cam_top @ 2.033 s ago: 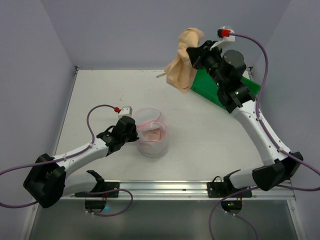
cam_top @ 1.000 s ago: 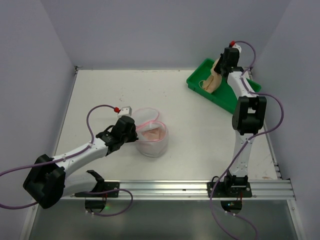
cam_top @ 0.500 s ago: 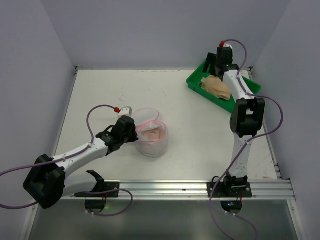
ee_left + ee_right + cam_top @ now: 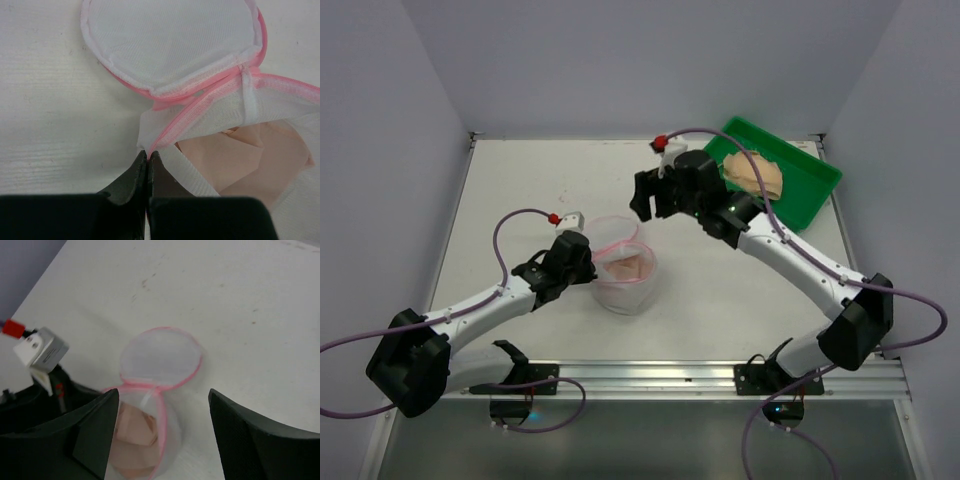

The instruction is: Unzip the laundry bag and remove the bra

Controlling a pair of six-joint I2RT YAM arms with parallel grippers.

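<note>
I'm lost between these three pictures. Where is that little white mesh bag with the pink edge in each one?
Top external: the laundry bag sits just left of the picture's centre.
Left wrist: the laundry bag fills the top and right of the picture.
Right wrist: the laundry bag lies low in the middle.
Shared landmark: its round, flipped-open lid, ringed in pink.

This is a robotics lab test cell, not a home. A white table point(image 4: 550, 180) stands boxed in on three sides by plain lavender-grey walls point(image 4: 620, 60). A black-and-white left arm point(image 4: 480, 305) and right arm point(image 4: 800, 262) are bolted to an aluminium rail point(image 4: 650, 375) along the near edge, with purple cables point(image 4: 500, 250) trailing from them. The only props are a green plastic tray point(image 4: 810, 185) and a mesh laundry bag point(image 4: 625, 265), each with beige fabric inside.
</note>
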